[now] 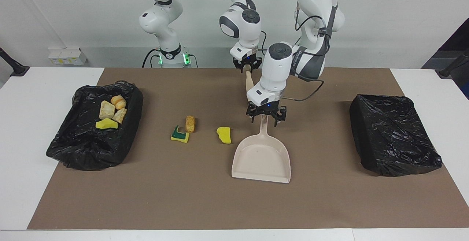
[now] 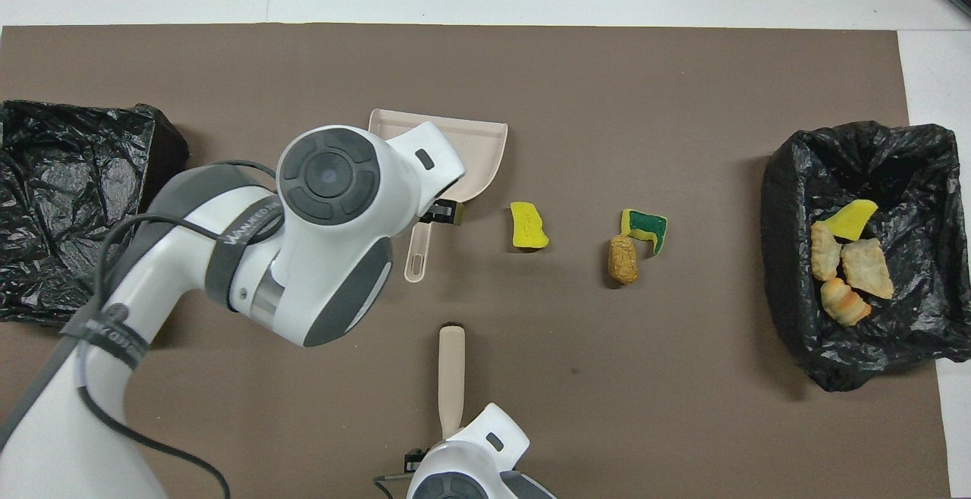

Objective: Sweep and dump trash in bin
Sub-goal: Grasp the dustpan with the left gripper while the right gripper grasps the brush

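Three trash scraps lie on the brown mat: a yellow sponge (image 1: 224, 134) (image 2: 529, 224), a green-sided sponge (image 1: 179, 134) (image 2: 645, 230) and a brown bread-like piece (image 1: 190, 123) (image 2: 623, 258). The beige dustpan (image 1: 262, 156) (image 2: 463, 146) lies beside the yellow sponge, handle toward the robots. My left gripper (image 1: 266, 118) is open, low over that handle, fingers either side. The beige brush (image 1: 249, 81) (image 2: 451, 370) lies nearer the robots. My right gripper (image 1: 248, 66) sits at its handle end. The bin (image 1: 66, 153) (image 2: 789, 203) at the right arm's end holds several scraps (image 1: 110, 112).
A second black-lined bin (image 1: 395, 138) (image 2: 68, 211) stands at the left arm's end of the table. The left arm's hand hides the brush's bristle end in the facing view and part of the dustpan in the overhead view.
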